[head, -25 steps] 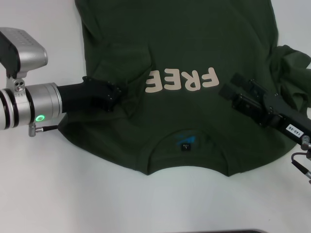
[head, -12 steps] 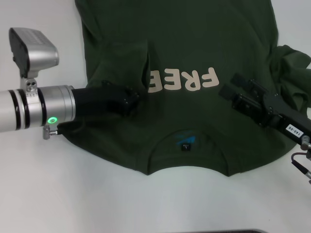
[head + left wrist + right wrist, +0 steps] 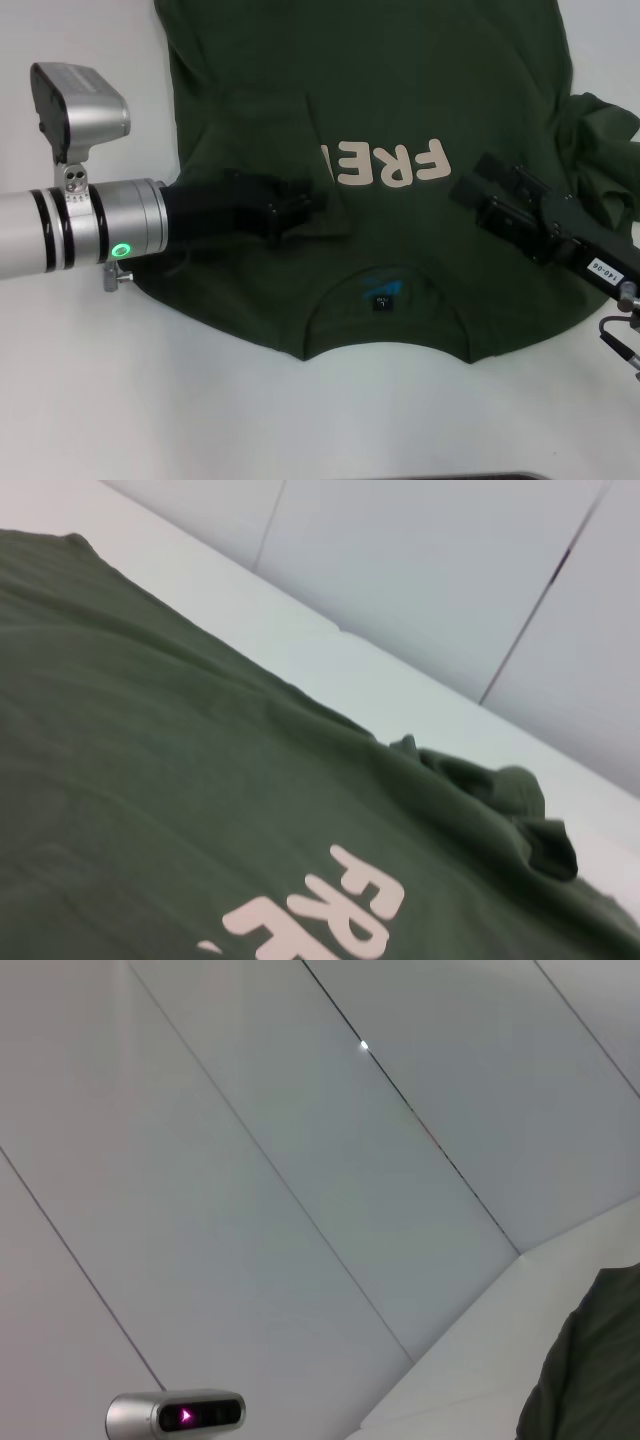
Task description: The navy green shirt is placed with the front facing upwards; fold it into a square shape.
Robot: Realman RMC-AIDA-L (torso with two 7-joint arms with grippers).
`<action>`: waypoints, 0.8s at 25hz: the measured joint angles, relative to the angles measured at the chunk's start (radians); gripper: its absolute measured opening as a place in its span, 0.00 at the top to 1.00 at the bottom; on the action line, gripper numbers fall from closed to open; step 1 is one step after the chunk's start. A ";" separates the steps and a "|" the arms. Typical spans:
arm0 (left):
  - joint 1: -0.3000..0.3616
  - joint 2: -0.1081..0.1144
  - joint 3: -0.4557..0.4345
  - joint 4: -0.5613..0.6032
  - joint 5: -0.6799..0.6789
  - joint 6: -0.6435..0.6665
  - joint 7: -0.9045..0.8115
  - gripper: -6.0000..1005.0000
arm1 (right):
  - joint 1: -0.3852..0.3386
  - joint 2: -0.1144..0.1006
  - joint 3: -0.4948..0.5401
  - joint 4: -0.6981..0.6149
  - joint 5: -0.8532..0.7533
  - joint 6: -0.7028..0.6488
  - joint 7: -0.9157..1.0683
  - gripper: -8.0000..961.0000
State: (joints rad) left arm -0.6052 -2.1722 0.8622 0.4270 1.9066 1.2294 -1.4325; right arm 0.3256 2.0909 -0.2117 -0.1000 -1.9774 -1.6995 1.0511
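Note:
The navy green shirt (image 3: pixel 400 80) lies front up on the white table, collar toward me, with its small black neck label (image 3: pixel 383 300) showing. My left gripper (image 3: pixel 310 205) is shut on a fold of the shirt's left side and holds it over the chest, so the cream lettering (image 3: pixel 395 165) is partly covered. My right gripper (image 3: pixel 465 180) hovers over the shirt's right side, just beside the lettering. In the left wrist view the shirt (image 3: pixel 150 780) fills the lower left of the picture with part of the lettering (image 3: pixel 320 920). The right wrist view catches only a dark corner of the shirt (image 3: pixel 600 1380).
The right sleeve (image 3: pixel 600 125) lies bunched at the table's right edge and also shows as the bunched sleeve (image 3: pixel 500 790) in the left wrist view. Bare white table (image 3: pixel 80 400) borders the shirt at left and front. A silver camera unit (image 3: pixel 175 1415) sits on my left arm.
My left gripper has moved right across the shirt, dragging the fold with it and covering the lettering's leftmost letter. The right gripper has stayed in place.

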 joint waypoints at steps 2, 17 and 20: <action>-0.006 0.001 0.000 -0.013 -0.014 0.001 0.000 0.96 | -0.002 0.000 0.000 0.001 0.000 -0.001 -0.003 0.05; 0.074 0.010 -0.022 0.084 -0.102 0.166 0.078 0.26 | -0.040 -0.005 0.003 -0.048 0.033 -0.039 -0.010 0.05; 0.087 0.012 -0.058 0.093 -0.104 0.214 0.067 0.15 | -0.077 -0.007 0.004 -0.079 0.069 -0.065 -0.002 0.05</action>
State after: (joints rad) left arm -0.5186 -2.1602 0.8042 0.5199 1.8022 1.4439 -1.3654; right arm 0.2490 2.0835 -0.2080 -0.1789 -1.9087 -1.7641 1.0492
